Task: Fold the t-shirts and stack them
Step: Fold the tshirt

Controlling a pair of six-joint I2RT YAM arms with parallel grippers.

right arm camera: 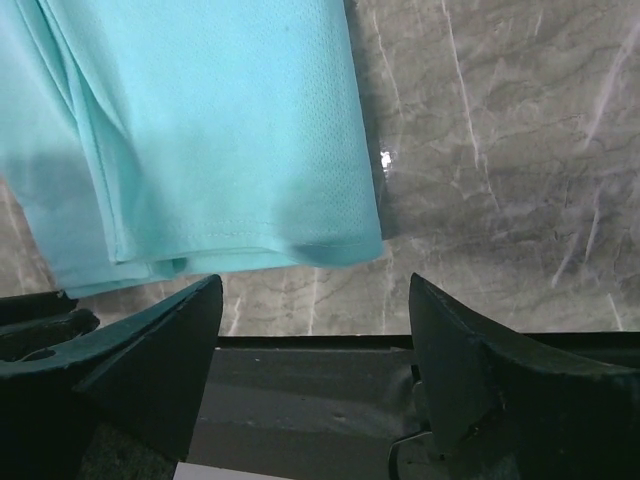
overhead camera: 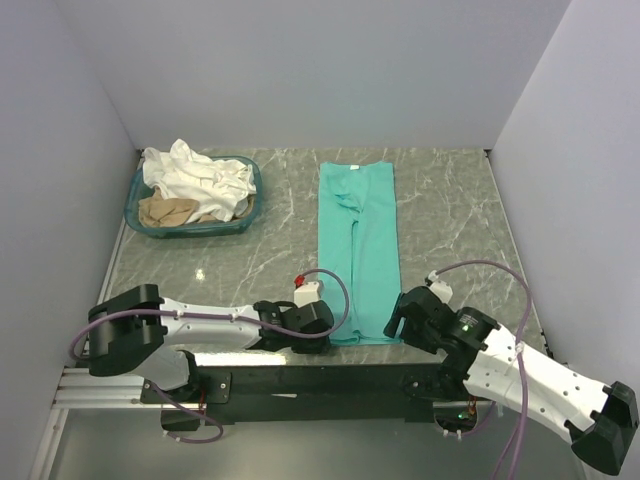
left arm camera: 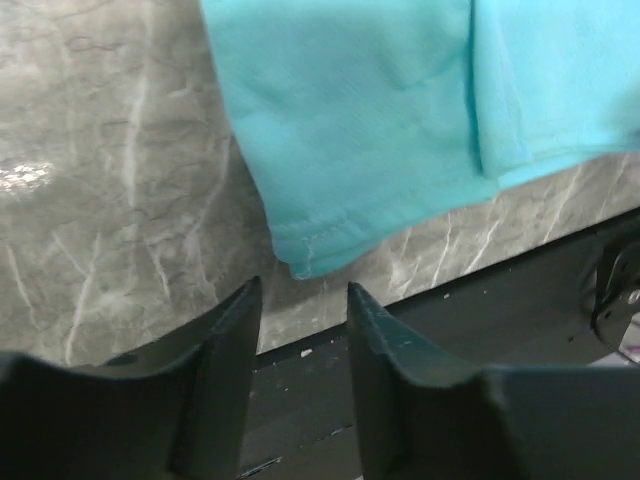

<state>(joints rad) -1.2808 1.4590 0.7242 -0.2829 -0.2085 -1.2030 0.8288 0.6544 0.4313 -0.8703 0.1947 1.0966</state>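
Note:
The teal-green t-shirt (overhead camera: 359, 245) lies folded into a long narrow strip down the middle of the table, its hem at the near edge. My left gripper (overhead camera: 330, 318) is open and empty just left of the strip's near left corner (left arm camera: 310, 262). My right gripper (overhead camera: 397, 322) is open and empty just right of the near right corner (right arm camera: 340, 245). In each wrist view the corner lies just beyond the open fingertips, not between them. White and beige t-shirts (overhead camera: 192, 185) are heaped in the basket.
An oval teal plastic basket (overhead camera: 248, 205) stands at the back left of the grey marble table (overhead camera: 450, 220). Pale walls close the left, back and right sides. A black rail (overhead camera: 330, 378) runs along the near edge under both grippers.

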